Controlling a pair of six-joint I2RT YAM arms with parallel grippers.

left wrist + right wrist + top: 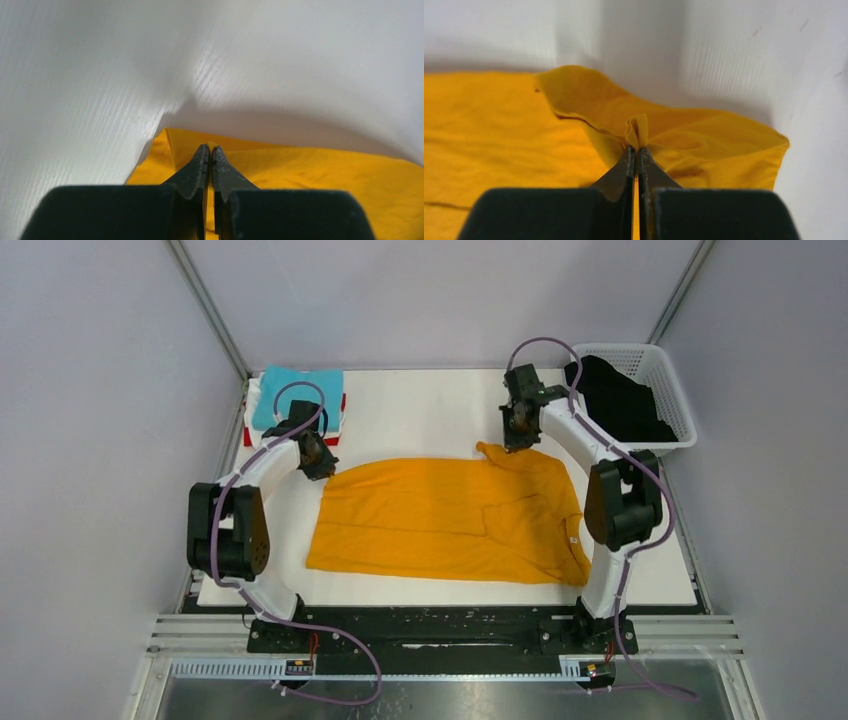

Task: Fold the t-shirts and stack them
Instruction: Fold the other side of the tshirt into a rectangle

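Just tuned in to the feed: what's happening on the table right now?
Both arms have hold of the orange shirt spread on the table. The left gripper is shut on its far left corner, the right gripper on a pinch of its far right edge. A turquoise shirt sits folded at far left; the basket at far right holds dark cloth.

A white lattice basket [676,395] sits far right.

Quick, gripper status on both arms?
Left gripper: shut on the orange t-shirt, at its edge.
Right gripper: shut, pinching a fold of the same shirt.
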